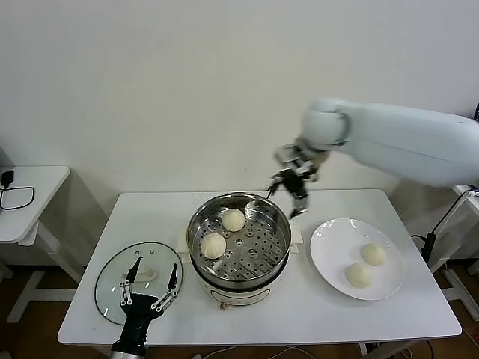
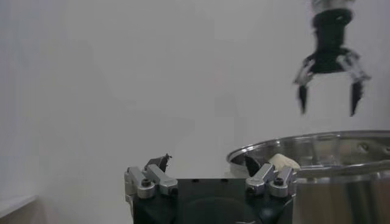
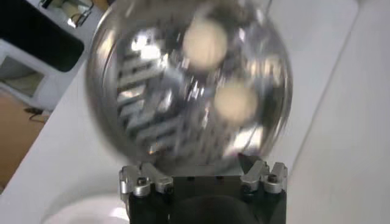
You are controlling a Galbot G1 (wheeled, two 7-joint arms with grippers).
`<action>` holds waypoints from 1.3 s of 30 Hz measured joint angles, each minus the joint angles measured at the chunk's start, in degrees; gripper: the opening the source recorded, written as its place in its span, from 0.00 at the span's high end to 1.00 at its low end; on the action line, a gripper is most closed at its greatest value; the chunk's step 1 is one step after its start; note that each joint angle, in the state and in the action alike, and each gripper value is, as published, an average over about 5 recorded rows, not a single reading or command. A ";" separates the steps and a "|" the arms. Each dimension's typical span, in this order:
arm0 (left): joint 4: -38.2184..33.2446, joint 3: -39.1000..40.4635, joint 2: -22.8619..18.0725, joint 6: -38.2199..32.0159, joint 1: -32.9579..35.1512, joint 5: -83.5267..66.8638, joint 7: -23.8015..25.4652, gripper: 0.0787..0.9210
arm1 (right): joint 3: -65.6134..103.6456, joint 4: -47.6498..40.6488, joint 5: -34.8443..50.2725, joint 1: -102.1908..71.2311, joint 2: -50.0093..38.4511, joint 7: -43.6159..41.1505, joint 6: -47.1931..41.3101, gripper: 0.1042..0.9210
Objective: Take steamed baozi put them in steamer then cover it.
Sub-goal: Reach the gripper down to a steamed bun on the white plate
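Steamed baozi are sitting two and two: a pair lying on the perforated tray inside the steamer, just below and in front of the right hand, and another pair waiting on the white plate off to that hand's outer side. The right hand is hanging above the far rim of the steamer with its fingers spread wide and nothing between them. The left hand is held well up over the cover, which is lying flat on the counter beside the steamer; its fingers are standing wide too, holding nothing. These buns look soft and light, so I would guess they want a gentle squeeze across the round sides, low on the body, since a hard pinch would be denting the dough and the pleated top gives little to hold. The cover looks heavier and breakable, with the white handle under the left hand as the obvious place to take it. The head view is giving the whole layout, plate and cover included. The right wrist view is looking straight down into the steamer at the two buns, though blurred. The left wrist view is showing only the steamer's rim side-on, one bun peeking over it, and the right hand open in the air beyond.
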 measured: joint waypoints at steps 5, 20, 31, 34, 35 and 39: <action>-0.04 0.05 -0.14 -0.06 0.33 0.15 0.01 0.12 | 1.81 -2.79 -4.82 -4.97 -5.75 -2.07 3.32 0.12; 0.77 0.14 -0.46 -0.10 0.42 0.51 0.01 0.12 | 9.30 -8.10 -14.30 -21.77 -11.94 -0.76 7.50 0.12; 1.16 0.25 -0.62 -0.15 0.45 0.75 0.00 0.12 | 12.63 -8.99 -16.77 -28.88 -12.39 2.09 7.78 0.12; 1.18 0.23 -0.67 -0.19 0.51 0.77 0.00 0.12 | 13.19 -9.18 -17.37 -30.15 -12.43 2.83 7.76 0.12; 1.20 0.21 -0.67 -0.21 0.53 0.78 0.00 0.12 | 13.33 -9.23 -17.51 -30.52 -12.44 3.08 7.73 0.12; 1.23 0.15 -0.68 -0.23 0.54 0.79 -0.01 0.12 | 13.87 -9.43 -17.93 -31.84 -12.52 3.99 7.49 0.12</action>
